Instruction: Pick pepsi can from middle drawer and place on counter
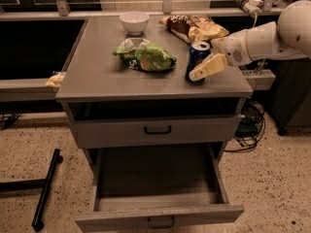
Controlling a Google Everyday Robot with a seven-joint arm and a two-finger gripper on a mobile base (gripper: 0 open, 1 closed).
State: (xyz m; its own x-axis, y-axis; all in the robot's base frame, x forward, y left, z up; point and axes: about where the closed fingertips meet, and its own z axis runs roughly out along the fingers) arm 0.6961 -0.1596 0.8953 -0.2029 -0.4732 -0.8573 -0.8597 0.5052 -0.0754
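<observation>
The can [196, 56] stands upright on the counter [99, 72], near the right front corner and just right of the green bag [146, 57]. The gripper [206, 68] reaches in from the right, up against the can's lower side — open, not clasping it. The middle drawer [160, 216] hangs open below.

Counter [97, 72]: matt grey, smooth, low sheen.
Drawer [194, 215], lower centre: same matt grey finish.
Can [197, 57], upper right of centre: glossy dark blue metal with a bright silver top.
Gripper [204, 67], at the can: smooth cream plastic, slight gloss.
Green bag [146, 57]: crinkled, shiny plastic.
Bowl [134, 22]: smooth, white.
Floor [272, 178]: speckled, grainy-looking.
</observation>
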